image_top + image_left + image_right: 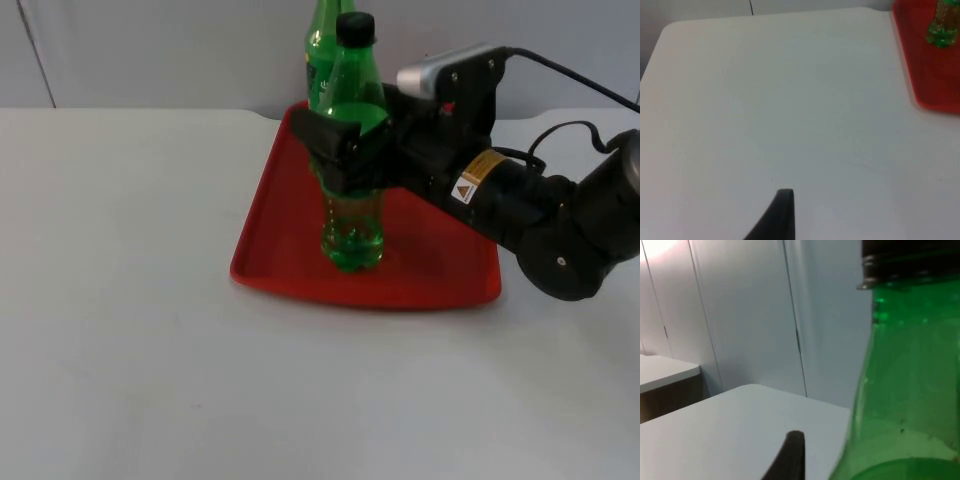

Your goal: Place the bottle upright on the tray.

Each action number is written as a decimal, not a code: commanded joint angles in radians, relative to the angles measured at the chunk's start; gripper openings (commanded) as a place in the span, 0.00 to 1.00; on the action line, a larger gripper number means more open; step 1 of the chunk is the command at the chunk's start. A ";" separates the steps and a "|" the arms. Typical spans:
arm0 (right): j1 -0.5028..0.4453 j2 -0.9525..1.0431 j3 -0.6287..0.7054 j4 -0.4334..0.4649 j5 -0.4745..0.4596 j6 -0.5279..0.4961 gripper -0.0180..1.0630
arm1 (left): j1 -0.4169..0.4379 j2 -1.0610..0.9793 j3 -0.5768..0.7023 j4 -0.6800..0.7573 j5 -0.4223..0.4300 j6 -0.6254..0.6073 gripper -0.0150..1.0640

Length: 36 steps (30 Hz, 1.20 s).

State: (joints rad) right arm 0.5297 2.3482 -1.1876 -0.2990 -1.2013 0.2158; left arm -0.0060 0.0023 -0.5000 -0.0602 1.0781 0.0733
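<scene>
Hand (pixel 345 150) grips one bottle (pixel 353 235) on one tray (pixel 275 215).

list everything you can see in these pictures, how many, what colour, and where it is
bottle: one, green with a black cap, upright on the near part of the tray, gripped around its middle by the right tool
second bottle: one, green, standing behind the first at the far side of the tray, partly hidden by it
tray: one, red, on the table right of centre
tables: two, white, one reaching back to the wall, the other beyond a gap at the left
wall: grey panels behind the table
right tool: black, shut on the bottle, above the tray
left tool: a black fingertip above bare table, left of the tray; that arm waits
</scene>
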 commanded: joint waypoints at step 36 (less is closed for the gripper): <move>0.003 -0.244 0.072 -0.155 0.466 0.014 0.99 | 0.004 -0.002 0.004 0.001 -0.002 -0.001 0.99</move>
State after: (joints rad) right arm 0.5297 2.1278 -1.1269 -0.4333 -0.7541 0.2246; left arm -0.0060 0.0023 -0.5000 -0.0602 1.0781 0.0733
